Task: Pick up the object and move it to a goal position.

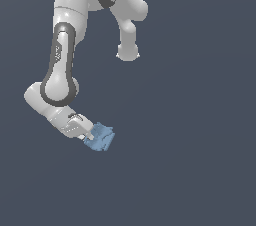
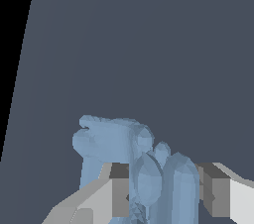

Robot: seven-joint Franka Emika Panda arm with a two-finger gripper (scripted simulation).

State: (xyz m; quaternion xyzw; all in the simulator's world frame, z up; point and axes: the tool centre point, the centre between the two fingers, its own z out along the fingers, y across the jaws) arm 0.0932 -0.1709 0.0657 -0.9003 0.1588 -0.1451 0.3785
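Note:
The object (image 1: 101, 137) is a small light-blue lumpy block, low on the exterior view's left, at the tip of the white arm. My gripper (image 1: 93, 136) is shut on the object, with the fingers pressed against its opposite sides. In the wrist view the object (image 2: 114, 141) fills the space between the two grey fingertips (image 2: 119, 191), which clamp its lower lobes from both sides. Part of the block is hidden behind the fingers.
The white arm (image 1: 62, 65) bends down from its base (image 1: 128, 52) toward the block. A plain dark grey floor (image 1: 190, 170) lies all around. In the wrist view a black strip (image 2: 12, 44) runs along one edge beyond the floor.

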